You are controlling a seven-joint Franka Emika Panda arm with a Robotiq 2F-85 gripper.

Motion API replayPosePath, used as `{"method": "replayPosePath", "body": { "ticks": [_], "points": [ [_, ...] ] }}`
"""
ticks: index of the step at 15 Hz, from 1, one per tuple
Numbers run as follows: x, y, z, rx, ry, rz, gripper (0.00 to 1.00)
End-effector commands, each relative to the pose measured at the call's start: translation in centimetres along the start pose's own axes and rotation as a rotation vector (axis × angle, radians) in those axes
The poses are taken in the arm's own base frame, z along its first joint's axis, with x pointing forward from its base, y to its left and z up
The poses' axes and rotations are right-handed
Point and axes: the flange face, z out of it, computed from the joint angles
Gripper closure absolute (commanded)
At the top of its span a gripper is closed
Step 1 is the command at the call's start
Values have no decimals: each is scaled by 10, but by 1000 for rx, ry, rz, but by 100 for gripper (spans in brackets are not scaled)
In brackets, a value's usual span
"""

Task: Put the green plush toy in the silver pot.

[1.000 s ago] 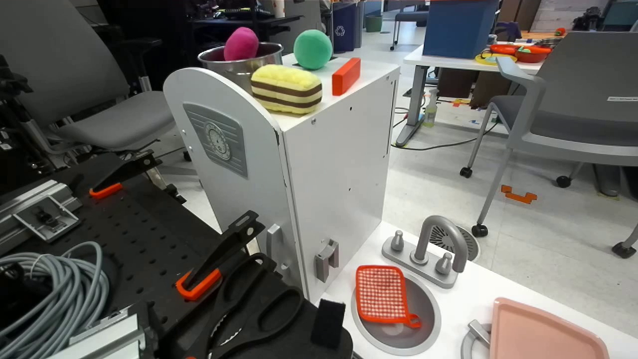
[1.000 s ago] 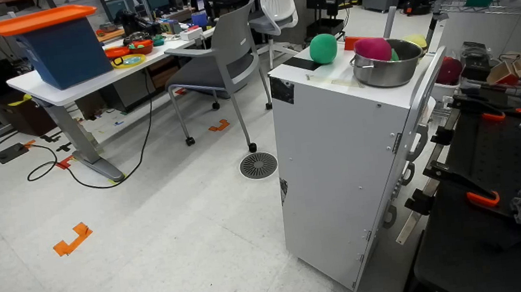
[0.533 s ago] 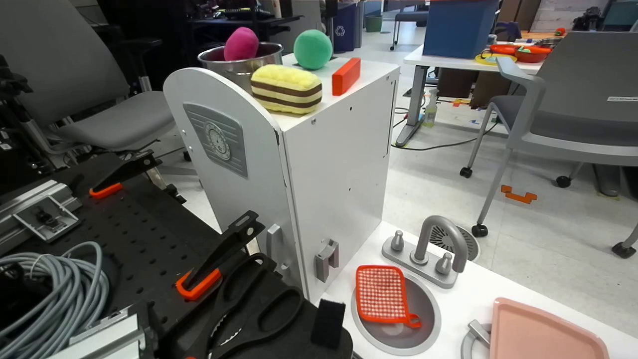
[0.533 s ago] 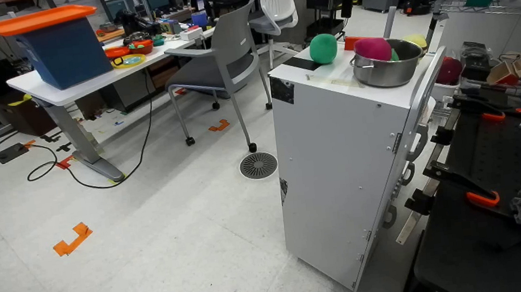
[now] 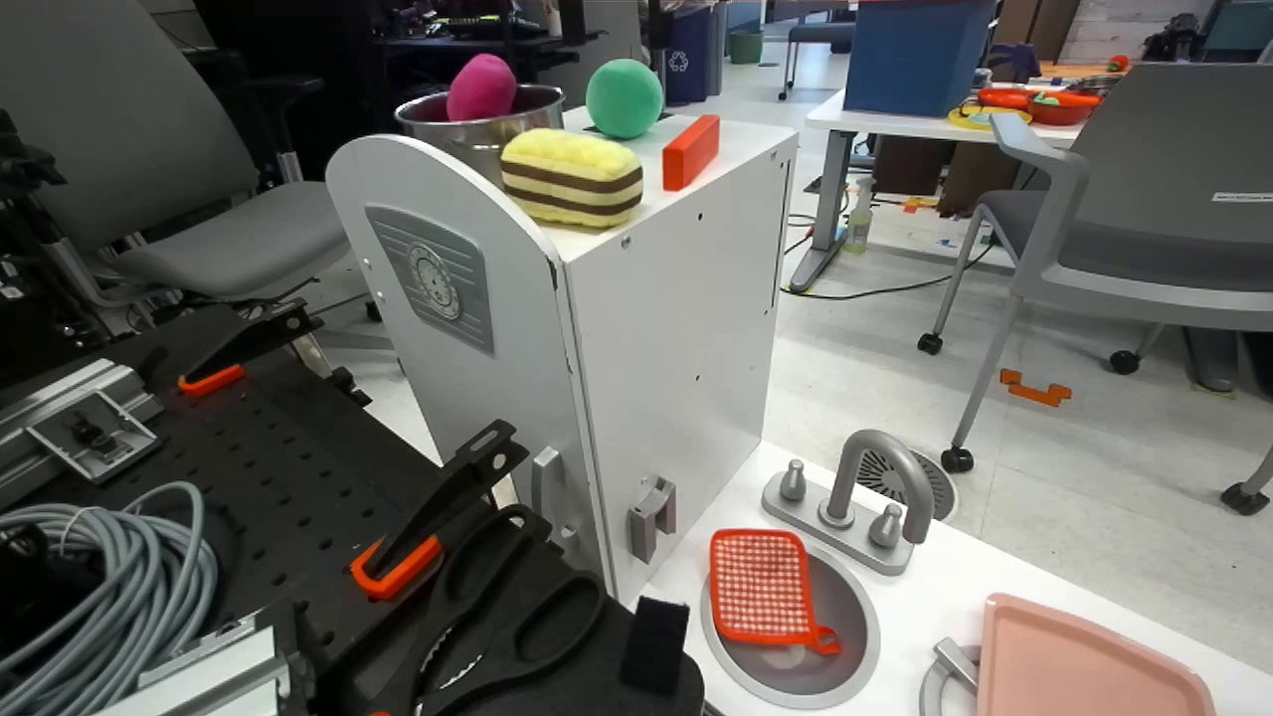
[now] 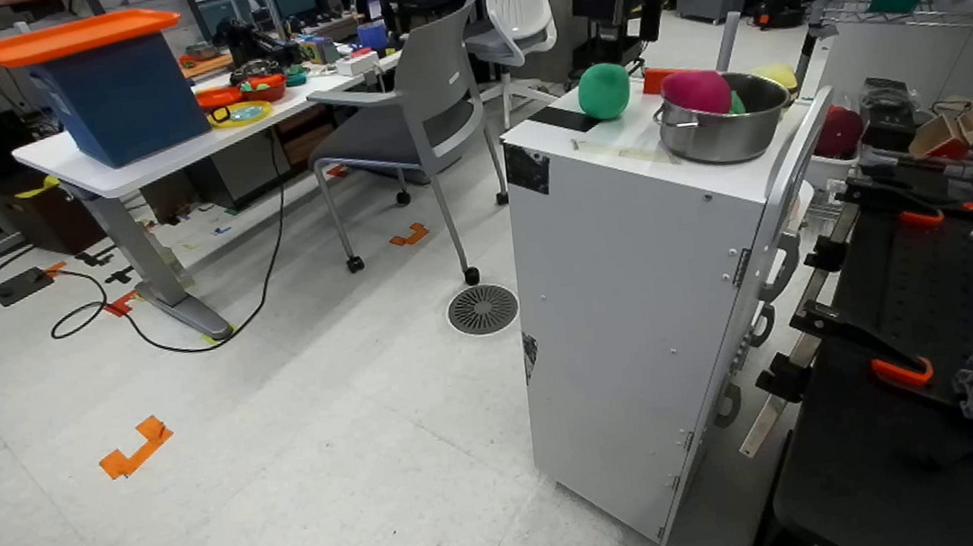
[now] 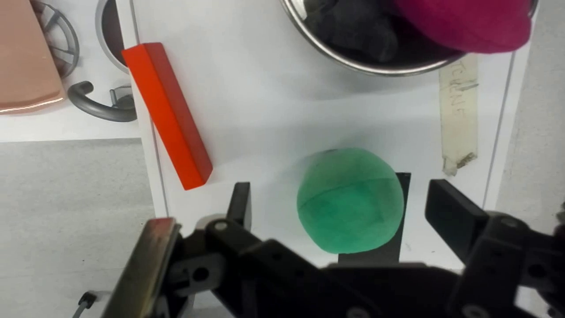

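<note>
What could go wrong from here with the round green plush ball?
The open black gripper, above the green plush ball, could close off-centre and roll it across the flat white cabinet top. The rounded pink plush toy crowds the silver metal pot, so the ball might perch on it or tumble out.

One green ball (image 5: 624, 97), one pink ball (image 5: 482, 88), one pot (image 6: 724, 139), one block, one striped plush toy, at least three chairs (image 5: 1169, 164)

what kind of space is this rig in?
Probably a robotics lab or workshop, not a home: a perforated bench with clamps on it, a wheeled office chair, and a play kitchen standing by the bench.
</note>
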Motion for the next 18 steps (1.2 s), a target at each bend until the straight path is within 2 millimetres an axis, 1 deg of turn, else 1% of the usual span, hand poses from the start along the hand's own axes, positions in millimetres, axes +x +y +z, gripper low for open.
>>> {"method": "replayPosePath", "body": {
  "ticks": [1, 7, 11, 18],
  "points": [
    [9, 9, 2, -32, -16, 16, 0],
    [20, 8, 5, -61, -14, 2, 0],
    [26, 6, 6, -41, 8, 12, 0],
    [29, 0, 6, 5, 17, 30, 0]
  ]
}}
